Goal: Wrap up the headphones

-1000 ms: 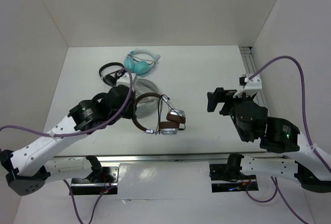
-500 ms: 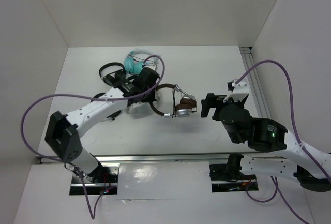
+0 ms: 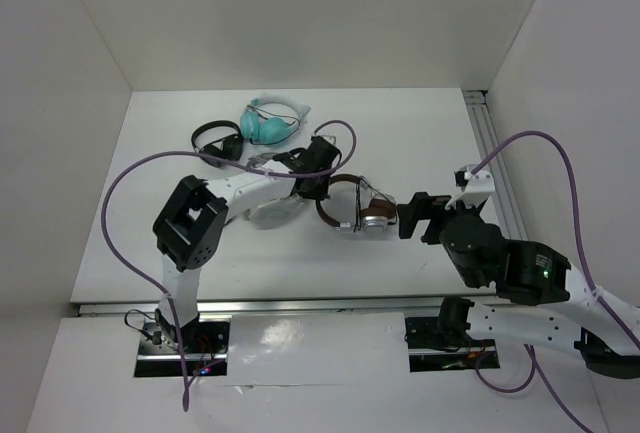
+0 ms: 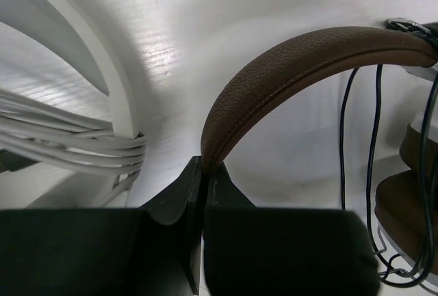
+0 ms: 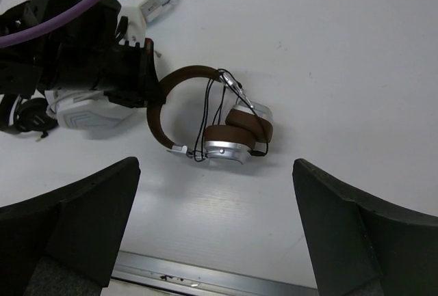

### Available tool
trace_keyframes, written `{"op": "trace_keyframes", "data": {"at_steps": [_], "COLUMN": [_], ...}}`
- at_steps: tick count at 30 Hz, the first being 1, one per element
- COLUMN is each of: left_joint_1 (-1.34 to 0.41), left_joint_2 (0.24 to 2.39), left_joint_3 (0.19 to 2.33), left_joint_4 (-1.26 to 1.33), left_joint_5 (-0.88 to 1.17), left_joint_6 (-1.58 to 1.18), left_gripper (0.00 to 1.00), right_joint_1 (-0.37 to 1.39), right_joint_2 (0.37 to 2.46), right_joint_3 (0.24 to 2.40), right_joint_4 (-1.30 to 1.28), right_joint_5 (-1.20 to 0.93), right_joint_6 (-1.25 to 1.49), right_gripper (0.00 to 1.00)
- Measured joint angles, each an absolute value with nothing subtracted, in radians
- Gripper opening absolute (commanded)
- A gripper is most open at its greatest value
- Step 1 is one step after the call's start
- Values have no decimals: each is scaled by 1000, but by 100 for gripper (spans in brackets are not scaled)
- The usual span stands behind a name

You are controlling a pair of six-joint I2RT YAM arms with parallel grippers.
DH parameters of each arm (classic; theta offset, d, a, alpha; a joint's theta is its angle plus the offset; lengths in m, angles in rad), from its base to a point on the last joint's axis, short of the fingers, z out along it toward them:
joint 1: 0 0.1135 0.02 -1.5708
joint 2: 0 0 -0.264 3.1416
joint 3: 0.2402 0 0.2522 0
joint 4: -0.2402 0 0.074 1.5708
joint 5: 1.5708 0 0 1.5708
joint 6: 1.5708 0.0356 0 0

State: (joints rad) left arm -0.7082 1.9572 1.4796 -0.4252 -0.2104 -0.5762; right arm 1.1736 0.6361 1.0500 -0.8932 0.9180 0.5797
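The headphones [image 3: 358,211] have a brown headband, brown ear pads and silver cups, with the thin black cable looped across the band. They lie near the table's middle; they also show in the right wrist view [image 5: 229,134] and the left wrist view [image 4: 301,63]. My left gripper [image 3: 318,183] is shut on the brown headband at its left end [image 4: 205,173]. My right gripper [image 3: 412,216] is open and empty to the right of the ear cups and well above them, its fingers [image 5: 75,214] wide apart.
A large light-grey pair [image 3: 272,208] lies under my left arm. A black pair [image 3: 215,141] and a teal pair [image 3: 272,123] lie at the back left. A metal rail [image 3: 495,168] runs along the right edge.
My left gripper has carried the brown headphones down and to the right, from the left-middle to the table's middle. The right gripper has moved slightly and now hovers well above the height of the ear cups.
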Motion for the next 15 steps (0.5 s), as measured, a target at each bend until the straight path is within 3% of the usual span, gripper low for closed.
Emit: {"op": "trace_keyframes", "data": {"at_steps": [6,11,14,15], "left_joint_1": [-715,-718,-721,-722], "left_joint_2": [2004,2004,1998,1993], "left_joint_3": [1480,1473,1451,1443], "left_joint_4": [-410,-378,-348,-344], "left_joint_5": [-203,-202,-191,-189], "left_joint_6": [-586,-608,-625,-630], "left_gripper": [0,38,47,55], "right_joint_1": [1174,1174,1174,1174], "right_joint_2": [636,636,636,636], "right_joint_3": [1021,1020,1020,1020], "right_joint_4": [-903,-903,-902,-901], "right_joint_5": [897,877,867,863], "right_joint_6": [582,583,583,582], "right_gripper": [100,100,100,100]}}
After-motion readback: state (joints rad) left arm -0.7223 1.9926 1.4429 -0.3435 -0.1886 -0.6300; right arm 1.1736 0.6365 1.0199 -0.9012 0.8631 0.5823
